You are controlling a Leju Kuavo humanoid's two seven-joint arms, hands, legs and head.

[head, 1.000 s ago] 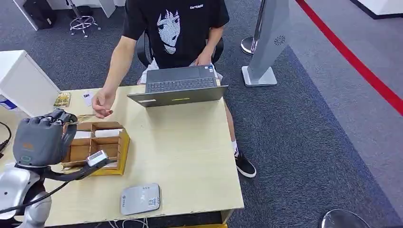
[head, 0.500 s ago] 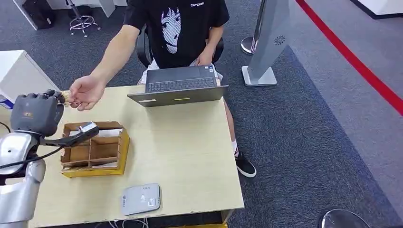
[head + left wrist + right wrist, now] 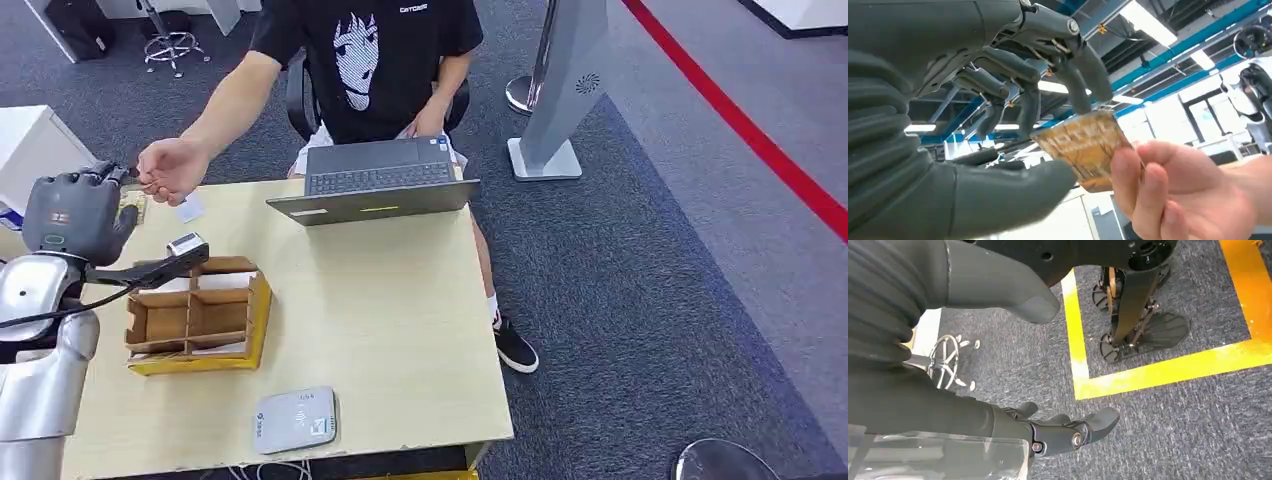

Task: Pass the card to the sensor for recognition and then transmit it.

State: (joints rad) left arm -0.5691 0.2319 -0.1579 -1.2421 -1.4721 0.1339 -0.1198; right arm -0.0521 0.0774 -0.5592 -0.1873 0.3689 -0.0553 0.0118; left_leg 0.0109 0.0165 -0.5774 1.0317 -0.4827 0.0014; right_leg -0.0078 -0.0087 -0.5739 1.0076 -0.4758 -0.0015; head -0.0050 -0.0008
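Left wrist view: left hand [image 3: 998, 125] raised beyond table's far corner, finger and thumb open around gold card [image 3: 1087, 149]; person's hand [image 3: 1168, 192] grips opposite edge, apparently mid-handover. Right hand [image 3: 1068, 432] hangs empty, fingers loosely apart.

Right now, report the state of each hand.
Left hand: open around the card, which the person's hand grips.
Right hand: holding nothing, fingers apart, hanging over the floor.
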